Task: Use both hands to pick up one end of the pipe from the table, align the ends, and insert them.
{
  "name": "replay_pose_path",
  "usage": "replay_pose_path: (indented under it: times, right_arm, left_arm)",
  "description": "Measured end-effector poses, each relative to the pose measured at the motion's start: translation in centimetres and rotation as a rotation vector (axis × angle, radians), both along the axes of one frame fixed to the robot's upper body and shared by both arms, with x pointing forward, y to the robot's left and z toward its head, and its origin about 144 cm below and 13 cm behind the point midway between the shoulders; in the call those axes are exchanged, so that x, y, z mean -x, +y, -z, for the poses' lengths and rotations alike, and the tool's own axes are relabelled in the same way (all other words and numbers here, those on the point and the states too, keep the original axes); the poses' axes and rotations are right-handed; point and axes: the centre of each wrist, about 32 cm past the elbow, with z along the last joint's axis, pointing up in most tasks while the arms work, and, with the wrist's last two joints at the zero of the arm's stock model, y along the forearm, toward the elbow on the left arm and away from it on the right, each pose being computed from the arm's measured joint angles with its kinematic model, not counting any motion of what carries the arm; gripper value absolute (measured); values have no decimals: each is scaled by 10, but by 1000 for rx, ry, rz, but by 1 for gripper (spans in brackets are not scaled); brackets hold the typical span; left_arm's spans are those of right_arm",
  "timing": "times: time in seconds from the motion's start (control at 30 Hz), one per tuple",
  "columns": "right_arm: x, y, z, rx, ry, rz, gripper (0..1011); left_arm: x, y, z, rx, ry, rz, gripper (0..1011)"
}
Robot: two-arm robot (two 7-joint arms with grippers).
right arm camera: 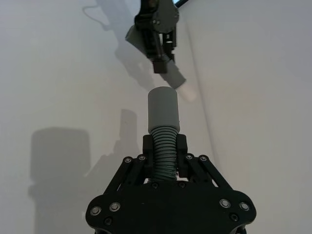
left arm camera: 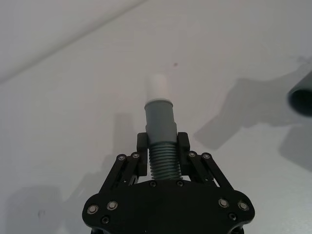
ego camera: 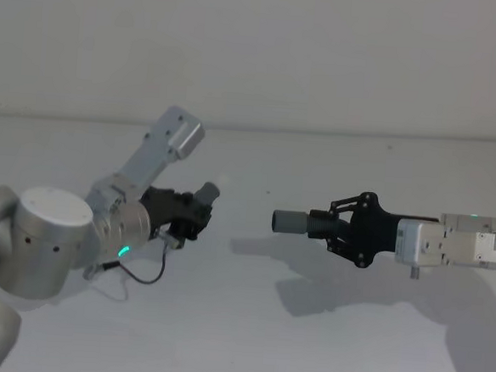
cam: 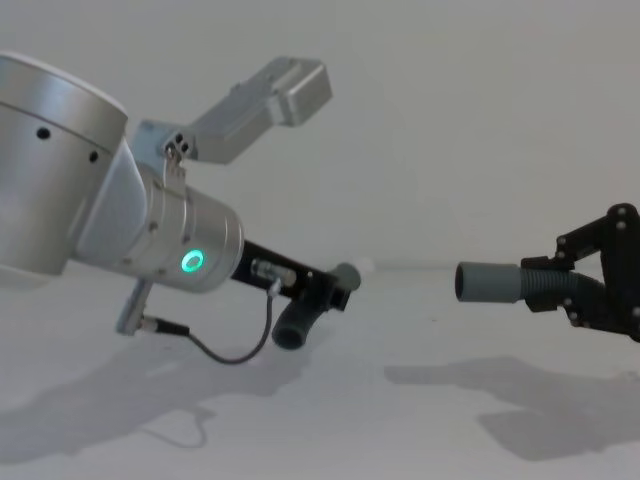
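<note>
Two hose pieces are held in the air, each clamped by its ribbed body so that its mating end juts free. The right gripper (ego camera: 322, 223) is closed on the right piece (ego camera: 292, 221), holding it level with its open cuff (right arm camera: 164, 109) facing the other piece. Well apart from that cuff, the left gripper (ego camera: 197, 208) pinches the left piece (ego camera: 206, 194), whose whitish tip (left arm camera: 157, 87) appears tilted off the cuff's axis. The ends look not yet aligned, and the tip probably needs swinging toward the cuff before insertion.
</note>
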Motion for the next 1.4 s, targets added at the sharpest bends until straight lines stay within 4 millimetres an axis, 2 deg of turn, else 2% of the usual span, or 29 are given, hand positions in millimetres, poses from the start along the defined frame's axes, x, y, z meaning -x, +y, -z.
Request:
replay_pose_path:
  times: [0.53,1.4]
  right_arm:
    - [0,0,0,0,0,0,237]
    - [0,0,0,0,0,0,237]
  left_arm:
    - [-22,28,-27,42,-72,242,325]
    - [-56,104,-61,67,-70,664,325]
